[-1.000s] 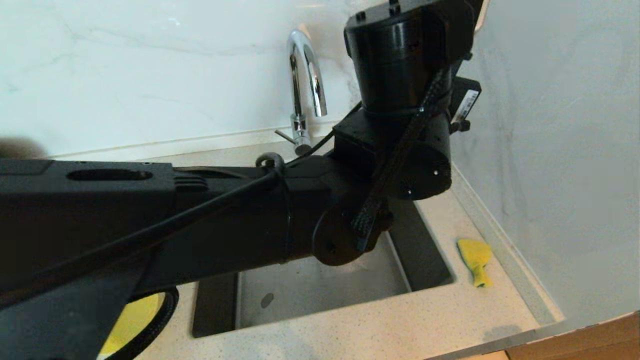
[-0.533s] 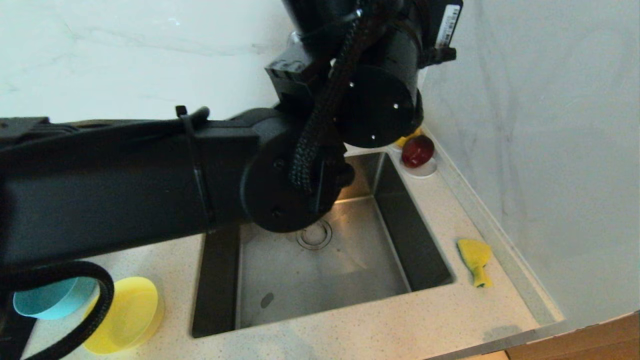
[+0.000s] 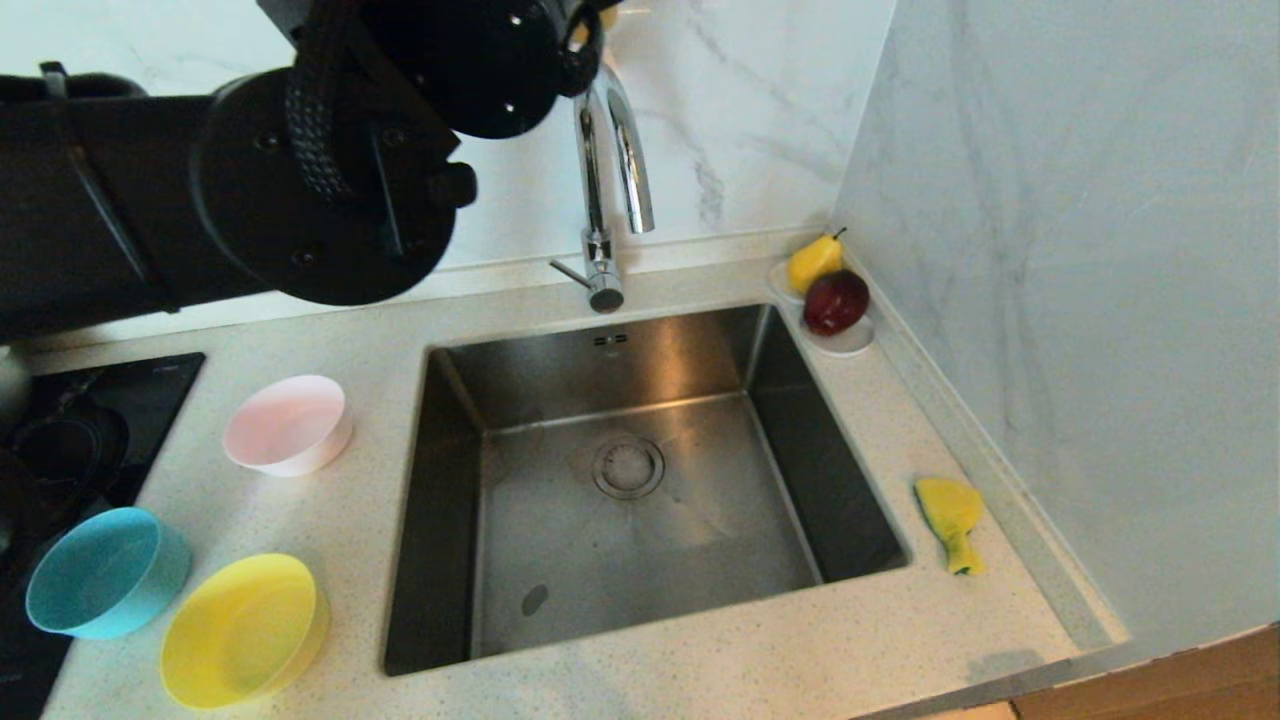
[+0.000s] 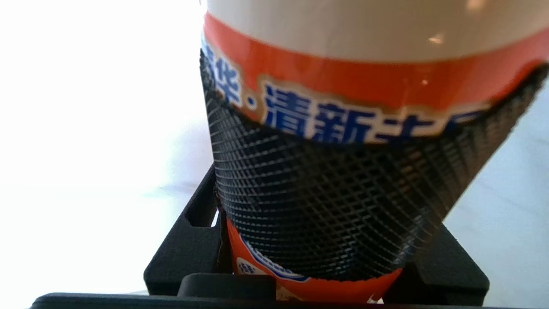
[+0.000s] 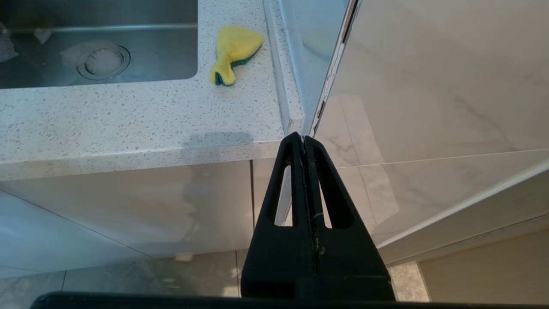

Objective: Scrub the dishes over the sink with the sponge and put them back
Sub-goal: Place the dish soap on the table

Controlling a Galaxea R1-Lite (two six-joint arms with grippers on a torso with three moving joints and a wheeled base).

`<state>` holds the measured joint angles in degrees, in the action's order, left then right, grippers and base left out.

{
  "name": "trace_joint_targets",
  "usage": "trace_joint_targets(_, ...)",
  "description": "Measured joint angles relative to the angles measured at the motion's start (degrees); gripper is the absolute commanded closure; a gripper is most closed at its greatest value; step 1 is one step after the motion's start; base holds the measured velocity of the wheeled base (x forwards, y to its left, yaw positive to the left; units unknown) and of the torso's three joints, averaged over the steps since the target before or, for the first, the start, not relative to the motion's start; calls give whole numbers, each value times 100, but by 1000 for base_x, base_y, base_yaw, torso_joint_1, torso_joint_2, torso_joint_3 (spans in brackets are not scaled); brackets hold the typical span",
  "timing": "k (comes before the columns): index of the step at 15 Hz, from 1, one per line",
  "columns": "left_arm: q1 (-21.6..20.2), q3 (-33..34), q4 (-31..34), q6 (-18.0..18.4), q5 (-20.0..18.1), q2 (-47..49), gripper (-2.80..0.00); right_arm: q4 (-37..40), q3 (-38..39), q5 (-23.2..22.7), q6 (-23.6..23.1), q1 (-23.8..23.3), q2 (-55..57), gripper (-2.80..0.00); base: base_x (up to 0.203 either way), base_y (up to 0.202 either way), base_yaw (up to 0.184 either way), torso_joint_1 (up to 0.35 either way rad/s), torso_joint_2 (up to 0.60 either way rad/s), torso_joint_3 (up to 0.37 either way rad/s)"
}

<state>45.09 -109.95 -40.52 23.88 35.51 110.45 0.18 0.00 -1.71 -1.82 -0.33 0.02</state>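
Three bowls stand on the counter left of the sink [image 3: 850,520]: pink [image 3: 288,425], light blue [image 3: 105,572] and yellow [image 3: 243,630]. The sponge [image 3: 950,520] lies crumpled on the counter right of the basin, and shows again as the sponge [image 5: 233,51] in the right wrist view. My left arm [image 3: 320,170] is raised at the upper left and its hand runs out of the head view. The left gripper [image 4: 326,146] is shut on a white bottle with an orange label [image 4: 369,43]. The right gripper [image 5: 303,139] hangs shut and empty just past the counter's front right corner.
A tall chrome tap [image 3: 612,160] rises behind the basin. A white saucer [image 3: 845,343] with a pear and a red fruit sits in the back right corner. A dark hob [image 3: 90,420] borders the bowls on the left. A wall closes the right side.
The left arm has swung up and to the left from across the sink, uncovering the basin and the three bowls. The right arm has not moved.
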Motion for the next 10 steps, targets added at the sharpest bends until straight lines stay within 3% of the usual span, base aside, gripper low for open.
trace_joint_targets(5,-985,83,71,-35,43,-392,0,0,0,2,0,0,0,0,0,0,0,0,0,0)
trace_joint_targets(10,-2437,409,90,-356,31,-637,0,-2,0,0,0,0,0,0,0,0,0,0,0,0)
